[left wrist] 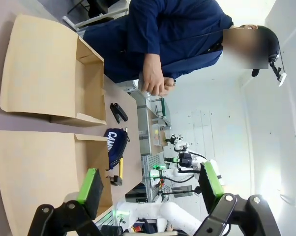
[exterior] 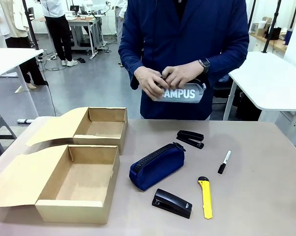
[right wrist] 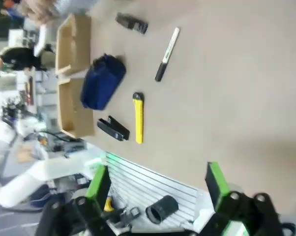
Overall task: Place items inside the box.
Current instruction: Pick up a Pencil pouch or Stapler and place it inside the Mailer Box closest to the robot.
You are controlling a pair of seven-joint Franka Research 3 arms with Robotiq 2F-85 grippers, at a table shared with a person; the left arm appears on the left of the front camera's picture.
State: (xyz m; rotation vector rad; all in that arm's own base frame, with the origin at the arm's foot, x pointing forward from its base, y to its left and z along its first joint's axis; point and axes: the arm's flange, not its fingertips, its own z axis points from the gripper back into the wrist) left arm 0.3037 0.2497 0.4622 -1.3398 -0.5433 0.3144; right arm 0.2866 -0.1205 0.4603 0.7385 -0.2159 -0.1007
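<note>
The near box and the far box sat side by side on the table, on the robot's left, with their flaps folded out. That left the tops open, so things could go straight down into them. Nothing lay in the parts of them I could see.

The items lay spread out beside the boxes, likely so each one could be picked up alone. The pencil pouch was closest to the near box. It was dark blue, soft and fat, with a black zip along the top. One stapler lay in front of it and the other stapler behind it. Both were black and shut flat. The knife was yellow with a black end. The marker was white with a black cap.

The person's hands held a grey case with white letters above the far edge of the table, maybe getting it ready.

The left gripper was spread wide with nothing in it. The right gripper was spread wide and bare too, up above the table.
</note>
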